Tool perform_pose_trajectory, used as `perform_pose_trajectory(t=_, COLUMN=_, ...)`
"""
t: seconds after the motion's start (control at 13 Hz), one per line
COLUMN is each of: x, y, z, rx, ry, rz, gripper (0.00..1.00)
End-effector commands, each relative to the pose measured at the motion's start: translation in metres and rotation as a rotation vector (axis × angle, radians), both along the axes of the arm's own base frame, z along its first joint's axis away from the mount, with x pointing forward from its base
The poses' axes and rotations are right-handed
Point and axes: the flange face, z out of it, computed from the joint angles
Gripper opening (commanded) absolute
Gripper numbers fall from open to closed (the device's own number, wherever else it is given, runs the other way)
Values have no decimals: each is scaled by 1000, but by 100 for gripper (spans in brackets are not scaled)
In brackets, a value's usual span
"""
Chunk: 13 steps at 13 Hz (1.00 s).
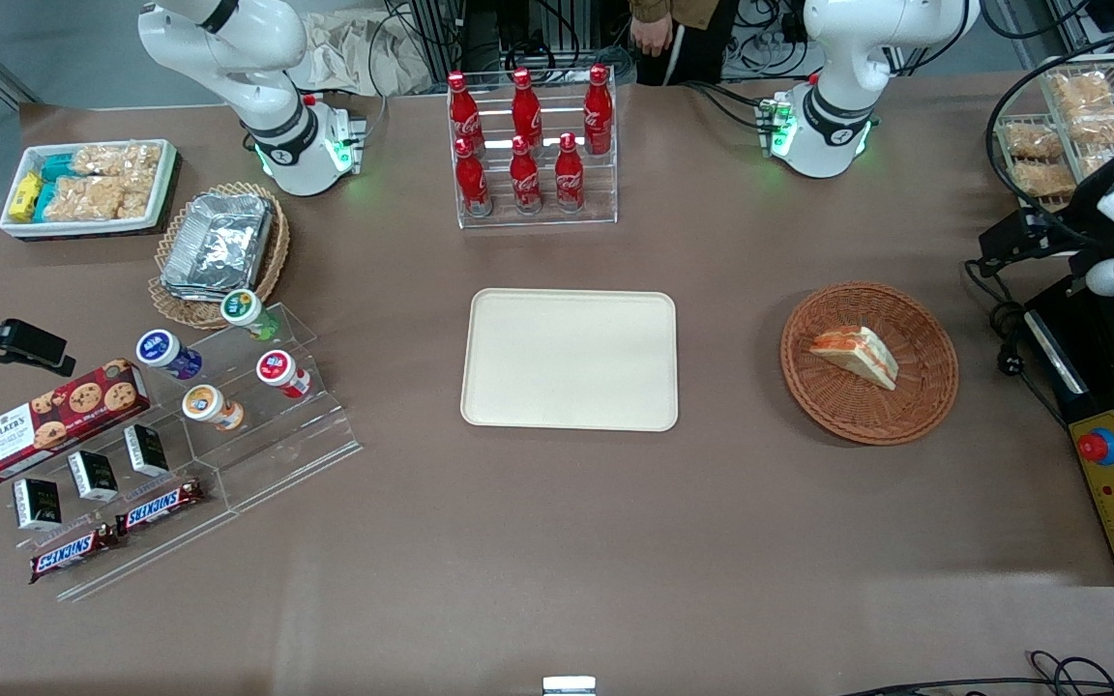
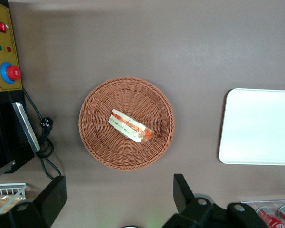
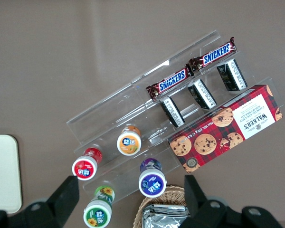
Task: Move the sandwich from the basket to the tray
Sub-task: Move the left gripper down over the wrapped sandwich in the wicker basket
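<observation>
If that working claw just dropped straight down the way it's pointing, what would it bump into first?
Probably the bare table near the rim of the basket, not the sandwich. The open gripper hangs high above; depth is uncertain.

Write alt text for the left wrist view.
A sandwich lies in a round wicker basket on a brown table, with the open gripper high above it, holding nothing. The edge of an empty cream tray sits beside the basket.

front: high, whole table | left wrist: overhead, shares basket [image 2: 126,123], tray [image 2: 259,126]
</observation>
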Motion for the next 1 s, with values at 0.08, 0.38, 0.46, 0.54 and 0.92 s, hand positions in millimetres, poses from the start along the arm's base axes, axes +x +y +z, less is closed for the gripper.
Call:
perform_pose_trajectory(t=0.08, x=3, y=2, z=8, rx=-8, ry=-13, rz=38, gripper=100)
perform_pose_trajectory(t=0.38, x=15, y=-8, z=-19, rx=7, ry=27, rz=435, gripper=100)
perform_pose_trajectory(t=0.46, x=12, y=-8, z=-33, rx=9, ry=28, rz=553, gripper=100)
perform_pose_trajectory(t=0.54, x=4, y=-8, z=-52, rx=19, ry=37, rz=645, gripper=100)
perform_pose_trajectory(t=0.92, x=-40, y=-6, z=-157, rx=33, ry=27, rz=809, gripper=100)
